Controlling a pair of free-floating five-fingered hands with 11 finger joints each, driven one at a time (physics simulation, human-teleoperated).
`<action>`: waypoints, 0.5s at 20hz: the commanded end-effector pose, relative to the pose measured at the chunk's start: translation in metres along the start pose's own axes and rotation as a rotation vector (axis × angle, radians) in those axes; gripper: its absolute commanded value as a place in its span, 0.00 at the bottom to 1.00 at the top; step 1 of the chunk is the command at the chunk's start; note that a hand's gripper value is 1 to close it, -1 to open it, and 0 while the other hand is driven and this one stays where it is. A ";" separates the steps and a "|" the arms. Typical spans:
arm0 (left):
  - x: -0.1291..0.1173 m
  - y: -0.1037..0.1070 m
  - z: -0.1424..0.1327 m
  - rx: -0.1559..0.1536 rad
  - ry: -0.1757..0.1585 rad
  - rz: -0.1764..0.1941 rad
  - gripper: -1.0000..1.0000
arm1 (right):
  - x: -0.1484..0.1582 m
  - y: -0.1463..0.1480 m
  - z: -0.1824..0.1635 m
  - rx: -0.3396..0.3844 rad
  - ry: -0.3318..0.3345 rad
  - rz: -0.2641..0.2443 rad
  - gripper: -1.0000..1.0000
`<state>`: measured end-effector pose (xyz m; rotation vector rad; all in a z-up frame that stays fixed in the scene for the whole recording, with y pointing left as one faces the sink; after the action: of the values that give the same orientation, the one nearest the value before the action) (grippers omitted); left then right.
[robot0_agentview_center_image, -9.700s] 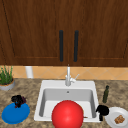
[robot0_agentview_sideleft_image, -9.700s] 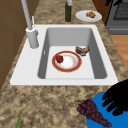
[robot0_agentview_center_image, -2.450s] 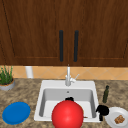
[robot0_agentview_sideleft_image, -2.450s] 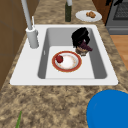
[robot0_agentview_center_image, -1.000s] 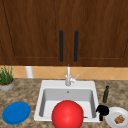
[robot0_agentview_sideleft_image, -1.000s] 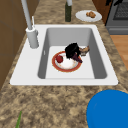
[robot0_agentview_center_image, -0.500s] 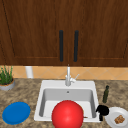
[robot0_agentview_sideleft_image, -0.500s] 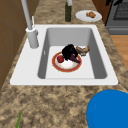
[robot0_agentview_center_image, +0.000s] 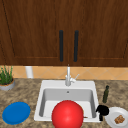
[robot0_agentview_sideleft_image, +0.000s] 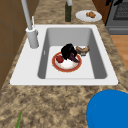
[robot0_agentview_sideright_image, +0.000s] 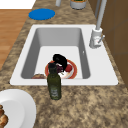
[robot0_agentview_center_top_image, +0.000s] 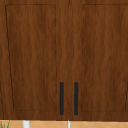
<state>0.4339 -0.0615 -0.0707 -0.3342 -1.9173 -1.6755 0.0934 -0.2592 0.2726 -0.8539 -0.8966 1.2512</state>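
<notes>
1. Change: The left hand (robot0_agentview_sideleft_image: 67, 50) no longer sits at the blue round plate (robot0_agentview_center_image: 16, 112) near the front left corner of the speckled stone worktop (robot0_agentview_sideleft_image: 50, 105), where it was some ten seconds ago. It is now inside the white sink (robot0_agentview_sideleft_image: 62, 81), low over the red-rimmed white plate (robot0_agentview_sideleft_image: 56, 67) at about the middle of the basin floor. In the last second it shifts very little.

2. Object position: The dark purple grape-like bunch (robot0_agentview_sideleft_image: 74, 58) has travelled with the left hand. It now lies on the red-rimmed white plate, beside the small red round fruit (robot0_agentview_sideleft_image: 59, 59). A brown rounded item (robot0_agentview_sideleft_image: 82, 49) rests on the basin floor just beside the plate, toward the sink's front wall.

3. Meaning: Treat the carry as judged complete. The bunch is on the plate, but you should not count it as released.

4. Pose: The left hand is palm down, its fingers curled about the bunch, which protrudes from under them. In the right side view, find the same hand (robot0_agentview_sideright_image: 60, 60) over the plate, behind the dark green glass bottle (robot0_agentview_sideright_image: 54, 83).

5. Idle hand: The right hand (robot0_agentview_center_image: 102, 110) hangs at the sink's front right corner, unmoved.
</notes>
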 end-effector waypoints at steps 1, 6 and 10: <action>-0.010 -0.006 -0.001 -0.043 -0.029 -0.022 0.00 | 0.000 0.000 0.000 0.000 0.000 0.000 0.50; 0.010 0.004 0.001 -0.014 0.002 0.073 0.00 | 0.000 0.000 0.000 0.000 0.000 0.000 0.50; 0.026 0.044 0.000 -0.012 -0.023 0.113 0.00 | 0.000 0.000 0.000 0.000 0.000 0.000 0.50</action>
<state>0.4279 -0.0597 -0.0398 -0.4684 -1.8206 -1.6255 0.0934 -0.2592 0.2726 -0.8539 -0.8966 1.2512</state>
